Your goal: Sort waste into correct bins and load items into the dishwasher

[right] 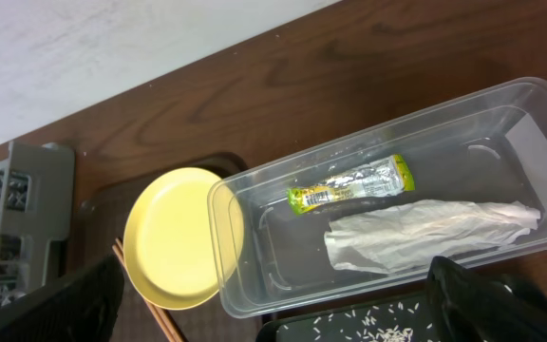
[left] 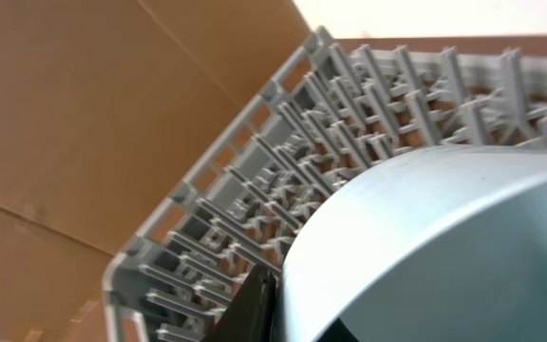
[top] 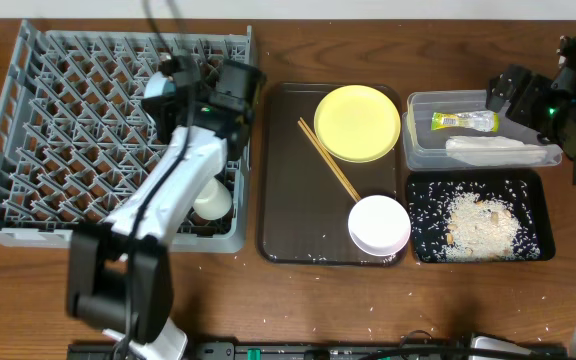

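The left hand (top: 171,80) is clamped on the light blue bowl (left: 425,247), up over the big grey dish rack (top: 58,130). The right hand (right: 278,309) is wide apart, holding nothing, above the clear tub (right: 501,100). The snack wrapper (right: 351,184) and napkin (right: 425,233) lie inside the tub.

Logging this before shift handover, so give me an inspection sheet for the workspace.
Surface: wooden table, stray rice grains by the brown tray's front edge.
Job's things: cup in dish rack; blue bowl over the rack; plate, chopsticks, white bowl on brown tray; wrapper and napkin in clear tub; rice in black tray.
Clutter: nothing seen besides the grains.
Grippers: left gripper shut on the blue bowl; right gripper open above the tub.
Cables: black cable over the rack's far side.
Surroundings: pale surface past the table's far edge.
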You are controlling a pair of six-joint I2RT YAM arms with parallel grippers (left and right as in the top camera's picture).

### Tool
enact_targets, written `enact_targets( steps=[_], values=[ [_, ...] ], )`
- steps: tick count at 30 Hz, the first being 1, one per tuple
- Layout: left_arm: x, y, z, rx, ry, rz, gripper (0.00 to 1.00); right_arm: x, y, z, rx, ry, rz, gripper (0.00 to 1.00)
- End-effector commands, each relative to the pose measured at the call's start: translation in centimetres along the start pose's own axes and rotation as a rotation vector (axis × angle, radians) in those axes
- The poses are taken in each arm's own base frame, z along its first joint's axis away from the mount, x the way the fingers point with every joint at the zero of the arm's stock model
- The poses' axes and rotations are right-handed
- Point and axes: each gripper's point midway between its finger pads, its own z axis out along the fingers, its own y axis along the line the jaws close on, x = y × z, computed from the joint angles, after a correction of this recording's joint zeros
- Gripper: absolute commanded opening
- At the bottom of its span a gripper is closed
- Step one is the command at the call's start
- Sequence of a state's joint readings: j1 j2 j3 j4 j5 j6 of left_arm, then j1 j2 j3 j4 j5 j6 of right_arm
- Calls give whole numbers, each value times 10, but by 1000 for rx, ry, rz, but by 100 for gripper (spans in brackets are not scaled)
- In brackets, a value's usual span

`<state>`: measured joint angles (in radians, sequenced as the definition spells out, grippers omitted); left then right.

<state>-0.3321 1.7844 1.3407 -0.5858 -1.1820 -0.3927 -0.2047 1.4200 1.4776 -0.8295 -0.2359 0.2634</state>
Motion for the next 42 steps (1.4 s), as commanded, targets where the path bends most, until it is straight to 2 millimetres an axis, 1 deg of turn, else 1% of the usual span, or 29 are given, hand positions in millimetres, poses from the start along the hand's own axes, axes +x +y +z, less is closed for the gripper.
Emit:
enact_targets(
  steps=[1, 4, 9, 13, 17, 24, 25, 27, 28, 30, 35, 37, 42],
  values=[
    [3, 7, 3, -162, -69, 65, 7, -3, 2, -2, -8, -8, 13, 99],
    [8, 1, 4, -217, -95, 114, 7, -3, 2, -2, -8, -7, 13, 99],
    [15, -16, -3, -196, -111, 154, 7, -3, 2, -2, -8, -8, 13, 99],
    [19, -32, -14, -135, -115, 168, 7, -3, 2, -2, -8, -8, 13, 99],
    [26, -46, -20, -60, -88, 188, 7, -3, 2, -2, -8, -8, 13, 99],
    [30, -48, -20, -45, -74, 227, 8, -3, 2, -2, -8, -8, 13, 99],
    [30, -48, -21, -44, -74, 233, 13, -3, 2, -2, -8, -8, 13, 99],
    [31, -49, -22, -42, -75, 244, 37, -3, 2, -2, -8, -8, 13, 99],
    [31, -49, -23, -41, -76, 248, 46, -3, 2, -2, -8, -8, 13, 99],
    [31, -50, -26, -31, -79, 253, 55, -3, 2, -2, -8, -8, 13, 99],
    [33, -64, -46, 133, -41, 296, 63, -3, 2, -2, -8, -8, 13, 99],
    [33, -70, -58, 234, -15, 285, 65, -3, 2, -2, -8, -8, 13, 99],
    [39, -80, -87, 512, 90, 237, 69, -3, 2, -2, -8, -8, 13, 99]
  ],
)
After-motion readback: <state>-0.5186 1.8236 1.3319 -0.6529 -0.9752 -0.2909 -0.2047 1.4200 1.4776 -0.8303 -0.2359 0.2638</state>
